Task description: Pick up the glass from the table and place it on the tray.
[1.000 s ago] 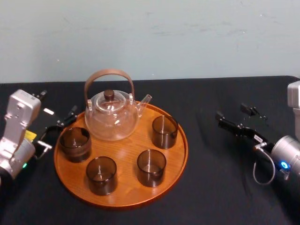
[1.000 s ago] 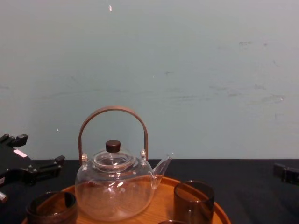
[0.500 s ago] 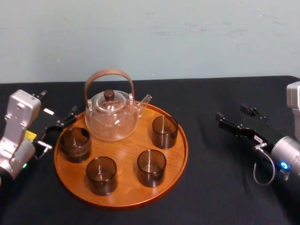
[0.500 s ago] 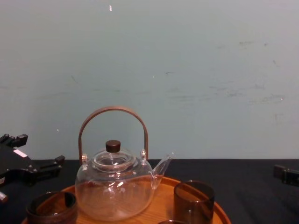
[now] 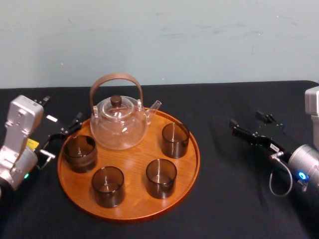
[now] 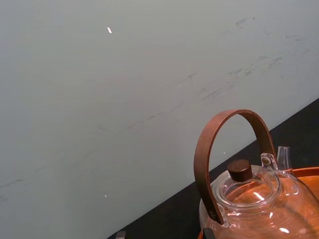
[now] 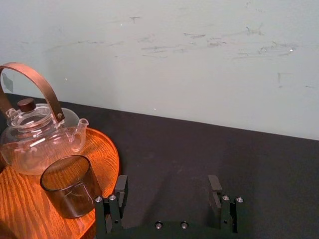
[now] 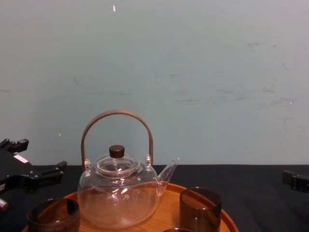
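Standing nearest on the tray [image 5: 132, 201], toward its 7 o'clock edge, the nearest glass [image 5: 107, 185] is seen upright, dark and smoky. The second glass [image 5: 161, 178] is set just beside it at about 5 o'clock. The tray itself is laid flat on the black surface [image 5: 224, 199], round and orange-brown with a low rim.

Farther back, the third glass [image 5: 79, 153] is placed at 9 o'clock on the tray, close to the rim, and the fourth glass [image 5: 175, 140] is placed at 2 o'clock. All four glasses are thus found on the tray, each upright and apart from the others.

At 9 to 10 o'clock from the tray, just outside its rim, the left claw [image 5: 62, 108] is held low over the surface. Its fingers are spread and nothing is gripped between them; one fingertip is pointed toward the rim near the third glass. At 3 o'clock, well apart from the tray, the right claw [image 5: 245, 119] is held over the bare surface, its fingers [image 7: 215, 186] likewise spread wide around nothing.

At 12 o'clock on the tray, the clear glass teapot [image 5: 118, 124] is set, with a brown arched handle, a dark knob on its lid, and its spout turned toward the fourth glass. Behind the surface, a pale wall [image 5: 199, 40] is seen.
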{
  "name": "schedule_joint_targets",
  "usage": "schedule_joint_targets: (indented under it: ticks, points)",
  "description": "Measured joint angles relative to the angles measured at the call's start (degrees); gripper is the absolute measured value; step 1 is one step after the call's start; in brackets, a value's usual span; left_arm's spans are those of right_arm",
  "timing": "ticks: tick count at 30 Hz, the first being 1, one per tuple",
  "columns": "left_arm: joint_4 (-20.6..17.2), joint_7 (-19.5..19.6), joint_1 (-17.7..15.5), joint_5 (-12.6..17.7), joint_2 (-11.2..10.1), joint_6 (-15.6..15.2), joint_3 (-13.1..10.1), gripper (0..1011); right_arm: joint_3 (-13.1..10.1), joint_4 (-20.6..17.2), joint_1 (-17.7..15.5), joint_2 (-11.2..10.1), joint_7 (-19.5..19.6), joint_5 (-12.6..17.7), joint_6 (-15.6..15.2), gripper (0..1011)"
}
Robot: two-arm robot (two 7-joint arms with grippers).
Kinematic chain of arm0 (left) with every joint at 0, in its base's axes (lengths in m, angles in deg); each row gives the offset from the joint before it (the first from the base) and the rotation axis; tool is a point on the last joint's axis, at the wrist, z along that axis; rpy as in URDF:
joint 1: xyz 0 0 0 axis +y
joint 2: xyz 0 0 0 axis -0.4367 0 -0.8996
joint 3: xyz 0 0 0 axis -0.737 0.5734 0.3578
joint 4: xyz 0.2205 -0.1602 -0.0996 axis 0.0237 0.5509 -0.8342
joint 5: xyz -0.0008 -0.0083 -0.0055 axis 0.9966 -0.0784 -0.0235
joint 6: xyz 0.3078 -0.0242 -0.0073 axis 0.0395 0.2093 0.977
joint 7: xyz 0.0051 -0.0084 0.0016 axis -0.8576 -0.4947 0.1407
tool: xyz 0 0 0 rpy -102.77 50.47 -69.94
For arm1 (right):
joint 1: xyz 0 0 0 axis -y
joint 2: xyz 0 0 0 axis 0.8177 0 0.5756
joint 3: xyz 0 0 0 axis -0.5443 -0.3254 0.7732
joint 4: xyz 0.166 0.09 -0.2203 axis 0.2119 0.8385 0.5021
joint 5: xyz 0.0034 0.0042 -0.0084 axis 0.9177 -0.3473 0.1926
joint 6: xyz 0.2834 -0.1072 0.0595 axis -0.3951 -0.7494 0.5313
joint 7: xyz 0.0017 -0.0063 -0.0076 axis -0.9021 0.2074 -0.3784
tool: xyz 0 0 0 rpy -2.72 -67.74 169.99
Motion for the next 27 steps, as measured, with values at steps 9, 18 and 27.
schedule_joint_targets:
  ticks: [9,18,27]
  points:
    - [0.0,0.0,0.0,0.0,0.0,0.0,0.0,1001,0.01,-0.02,0.0,-0.04,-0.05,0.05,0.0,1002]
    - [0.0,0.0,0.0,0.0,0.0,0.0,0.0,1001,0.01,-0.02,0.0,-0.06,-0.07,0.08,0.0,1002]
    - [0.0,0.0,0.0,0.0,0.0,0.0,0.0,1001,0.01,-0.02,0.0,-0.05,-0.07,0.08,0.0,1002]
